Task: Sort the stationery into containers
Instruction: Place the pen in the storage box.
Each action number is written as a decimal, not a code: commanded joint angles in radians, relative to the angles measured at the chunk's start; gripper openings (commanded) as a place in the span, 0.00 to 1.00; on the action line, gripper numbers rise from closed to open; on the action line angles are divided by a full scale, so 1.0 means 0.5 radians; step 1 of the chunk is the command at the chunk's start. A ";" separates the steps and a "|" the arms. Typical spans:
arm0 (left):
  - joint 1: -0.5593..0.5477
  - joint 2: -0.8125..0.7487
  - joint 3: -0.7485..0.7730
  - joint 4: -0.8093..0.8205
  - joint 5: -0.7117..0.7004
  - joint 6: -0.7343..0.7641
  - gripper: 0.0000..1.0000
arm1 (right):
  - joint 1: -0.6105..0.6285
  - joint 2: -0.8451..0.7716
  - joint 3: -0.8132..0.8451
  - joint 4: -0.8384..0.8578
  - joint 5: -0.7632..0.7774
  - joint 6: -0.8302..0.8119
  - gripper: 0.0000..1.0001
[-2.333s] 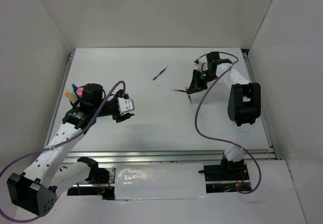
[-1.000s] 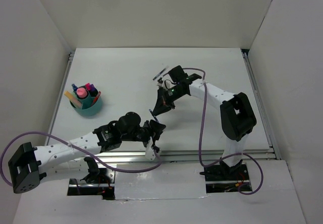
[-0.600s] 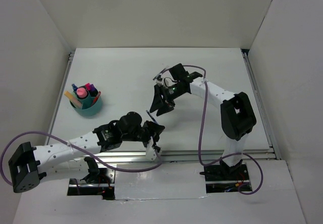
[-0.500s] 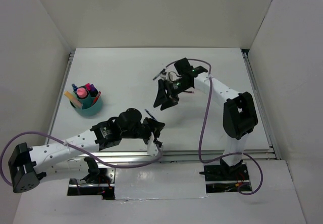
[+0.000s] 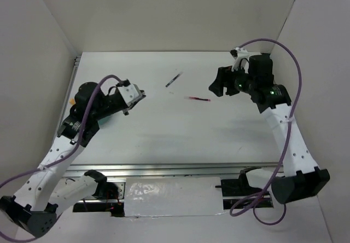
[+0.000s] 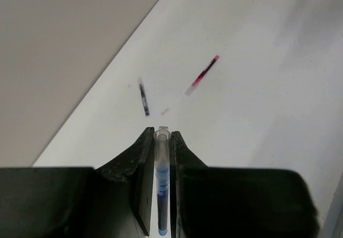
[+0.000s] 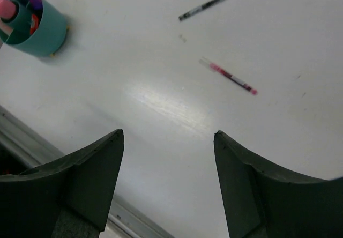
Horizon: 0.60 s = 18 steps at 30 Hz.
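Left fingers [image 6: 140, 190] clamp the tube [image 6: 161, 184]; right fingers [image 7: 91, 184] spread, empty.
Top: red pen [image 5: 198, 98] and dark pen [image 5: 173, 80] lie apart on the table [image 5: 164, 139]. Left wrist: both pens lie beyond the gripped tube. Right wrist: teal cup [image 7: 48, 31] holding markers [image 7: 6, 6] stands well apart from both pens.

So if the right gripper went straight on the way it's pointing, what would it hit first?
Probably the bare table, just short of the red pen, which lies a bit off its line. The right gripper is open and empty. Depth is hard to judge.
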 commanded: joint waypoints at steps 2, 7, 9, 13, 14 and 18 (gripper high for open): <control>0.462 -0.155 -0.191 0.181 0.445 -0.348 0.00 | -0.074 -0.010 0.035 0.141 0.319 -0.055 0.74; 0.905 -0.226 -0.372 0.301 0.725 -0.360 0.00 | -0.252 -0.214 -0.099 0.351 0.277 -0.034 0.74; 1.153 -0.211 -0.382 0.261 0.914 -0.293 0.00 | -0.255 -0.368 -0.246 0.517 0.328 -0.031 0.76; 1.496 -0.027 -0.306 0.084 1.120 -0.045 0.00 | -0.252 -0.827 -0.755 0.898 0.295 -0.269 1.00; 1.537 0.028 -0.272 0.038 1.154 -0.005 0.00 | -0.249 -0.877 -0.817 1.038 0.222 -0.306 1.00; 1.721 0.393 -0.051 -0.294 1.378 0.271 0.00 | -0.219 -0.878 -0.861 0.924 0.078 -0.411 1.00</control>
